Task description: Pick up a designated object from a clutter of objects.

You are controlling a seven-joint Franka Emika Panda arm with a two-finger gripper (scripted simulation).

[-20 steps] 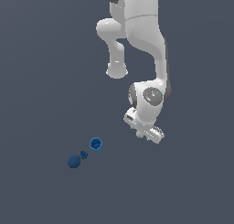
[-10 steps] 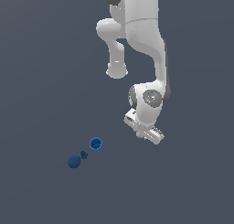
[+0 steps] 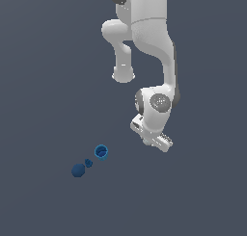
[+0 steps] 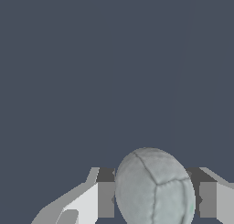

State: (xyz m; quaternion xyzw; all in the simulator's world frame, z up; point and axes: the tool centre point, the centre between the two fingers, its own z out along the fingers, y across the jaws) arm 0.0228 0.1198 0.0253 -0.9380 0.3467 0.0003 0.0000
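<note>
The designated object, a pale grey-white ball [image 4: 155, 191] with stitched panels, fills the space between my gripper's [image 4: 156, 209] two fingers [image 4: 106, 200] in the wrist view. The jaws stand on either side of it, with only thin slivers of gap. In the exterior view my gripper [image 3: 153, 139] hangs low over the floor and the hand hides the ball. The rest of the clutter lies to the exterior view's left of the hand: a bright blue cup [image 3: 101, 151], a tiny dark blue piece [image 3: 88, 162] and a dark blue ball [image 3: 78, 170].
The flat dark grey floor [image 3: 202, 196] stretches all around. The arm's white links [image 3: 144, 32] rise above and behind the hand. The three blue items lie in a diagonal row about a hand's width away.
The hand has barely moved over the last second. The blue items have not moved.
</note>
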